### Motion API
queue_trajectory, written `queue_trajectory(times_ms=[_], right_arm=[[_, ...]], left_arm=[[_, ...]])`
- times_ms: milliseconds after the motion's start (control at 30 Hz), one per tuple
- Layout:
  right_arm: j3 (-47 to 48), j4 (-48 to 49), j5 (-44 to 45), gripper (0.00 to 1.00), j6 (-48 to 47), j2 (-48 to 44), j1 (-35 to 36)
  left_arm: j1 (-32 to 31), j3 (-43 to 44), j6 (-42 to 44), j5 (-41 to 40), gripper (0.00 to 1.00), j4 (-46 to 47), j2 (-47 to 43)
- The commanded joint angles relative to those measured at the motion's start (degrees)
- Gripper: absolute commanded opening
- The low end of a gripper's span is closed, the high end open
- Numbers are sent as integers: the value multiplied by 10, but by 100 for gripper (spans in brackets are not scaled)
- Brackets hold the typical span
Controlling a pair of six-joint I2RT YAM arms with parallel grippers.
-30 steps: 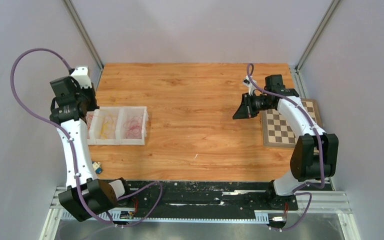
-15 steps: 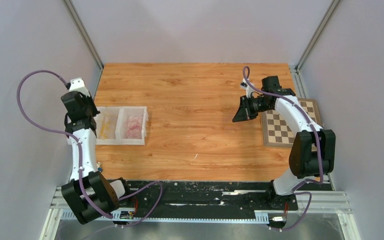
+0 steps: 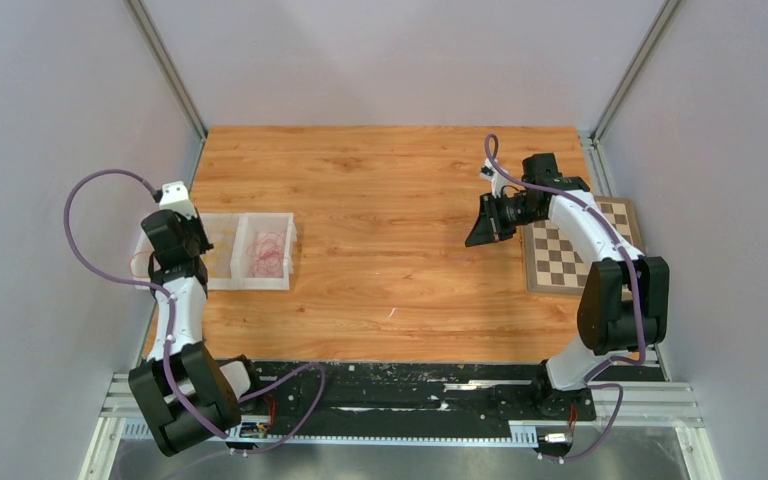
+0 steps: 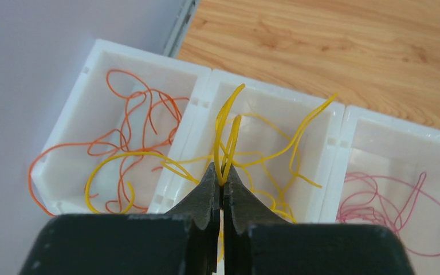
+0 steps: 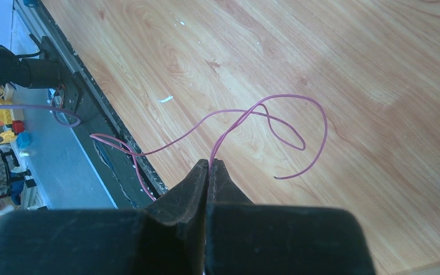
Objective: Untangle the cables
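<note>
Your left tool sits low centre in the left wrist view, fingers pressed together and pinching a yellow cable. Two yellow strands rise straight up from the tips.

The rest of that yellow cable spreads over the middle compartment of a white tray. One long arc reaches toward the upper right wall. A yellow loop crosses the divider into the left compartment.

The left compartment holds an orange cable, curly and loose. One orange bend hangs out over the tray's outer left wall. Yellow and orange overlap there; you cannot tell whether they are hooked together.

The right compartment holds a reddish-pink cable, coiled on the floor of the bin, apart from the yellow.

In the top view the tray lies at the left edge of the bench, mid-height in the frame, with the left arm over it.

Your right tool is also closed tight, pinching a pink cable at the very tips. That strand loops toward the upper right of the wrist frame, while a second length trails to the lower left across the dark rail. Whether it touches the wood is unclear.

In the top view the right tool is right of centre, just left of a chessboard; the pink strand is too thin to make out there.
</note>
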Motion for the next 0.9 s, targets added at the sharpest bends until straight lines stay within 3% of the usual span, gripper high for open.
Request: queue_trajectory(times_ms=[0, 267, 800, 867], right_arm=[[11, -1, 0, 0, -6, 5, 1], [8, -3, 2, 0, -9, 2, 1], [10, -5, 1, 0, -10, 9, 1], [10, -4, 1, 0, -10, 8, 1]], left_arm=[[5, -16, 29, 10, 0, -3, -5], [5, -7, 59, 10, 0, -51, 60], [2, 104, 120, 10, 0, -136, 243], [1, 114, 121, 10, 7, -144, 251]])
